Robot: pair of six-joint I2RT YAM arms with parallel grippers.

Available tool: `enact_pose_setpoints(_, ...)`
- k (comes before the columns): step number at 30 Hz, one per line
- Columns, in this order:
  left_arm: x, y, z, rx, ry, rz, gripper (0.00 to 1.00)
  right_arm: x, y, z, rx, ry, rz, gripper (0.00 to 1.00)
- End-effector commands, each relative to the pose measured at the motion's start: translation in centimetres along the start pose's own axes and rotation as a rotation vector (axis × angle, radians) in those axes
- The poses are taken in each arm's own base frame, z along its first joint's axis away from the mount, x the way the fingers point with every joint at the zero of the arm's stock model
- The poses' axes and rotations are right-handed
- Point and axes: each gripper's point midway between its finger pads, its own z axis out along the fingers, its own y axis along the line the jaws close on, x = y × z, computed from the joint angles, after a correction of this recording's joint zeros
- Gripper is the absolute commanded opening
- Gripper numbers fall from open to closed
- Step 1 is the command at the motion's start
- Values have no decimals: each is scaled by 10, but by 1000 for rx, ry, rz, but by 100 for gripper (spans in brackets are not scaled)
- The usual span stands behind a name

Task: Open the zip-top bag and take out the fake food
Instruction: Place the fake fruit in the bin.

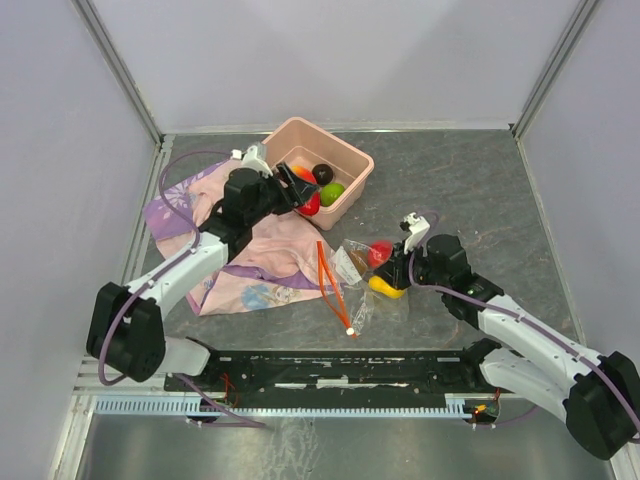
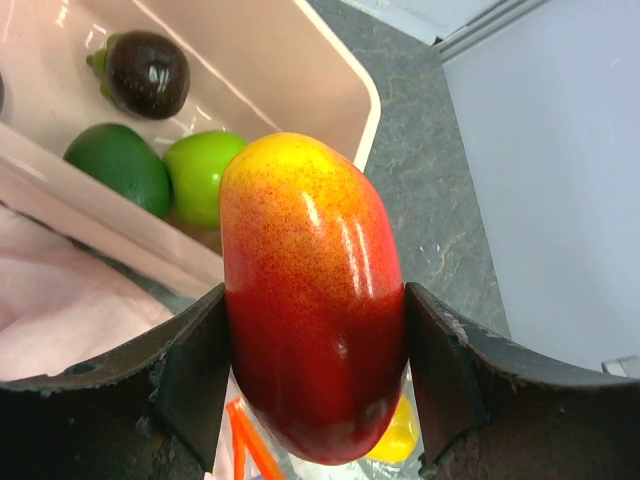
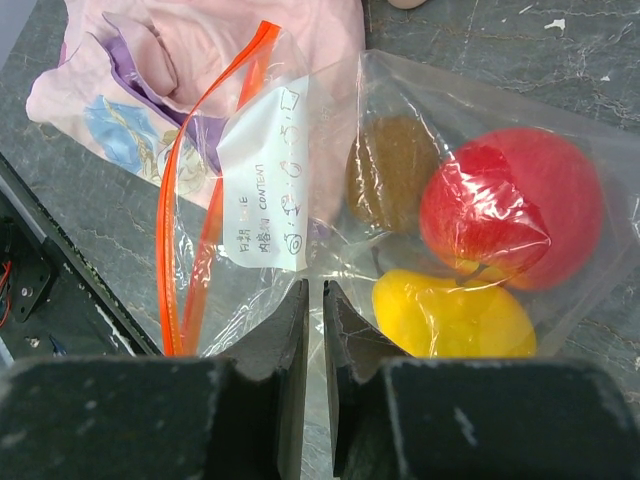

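Zip-top bag (image 3: 300, 150) in right gripper (image 3: 313, 292); mango (image 2: 305, 250) in left gripper (image 2: 315, 345).

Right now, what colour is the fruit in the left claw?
The fruit is red, shading to yellow; best in the left wrist view.

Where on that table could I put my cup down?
Best is the bare grey table right of the pink tub, toward the far right corner. Also a narrow strip in front of the cloth. The middle is crowded: zip-top bag, left tool and right tool.
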Motion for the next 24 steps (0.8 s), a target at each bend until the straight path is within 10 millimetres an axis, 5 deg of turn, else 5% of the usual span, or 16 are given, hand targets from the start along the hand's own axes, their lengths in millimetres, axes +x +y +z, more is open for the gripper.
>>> enact_pose_setpoints(1, -35, -19, 9, 30, -74, 49, 24, -7, 2, -4, -8, -33, -11, 18)
enact_pose_setpoints(24, -56, 22, 76, -261, -21, 51, 27, -6, -2, -8, 4, -42, -10, 19)
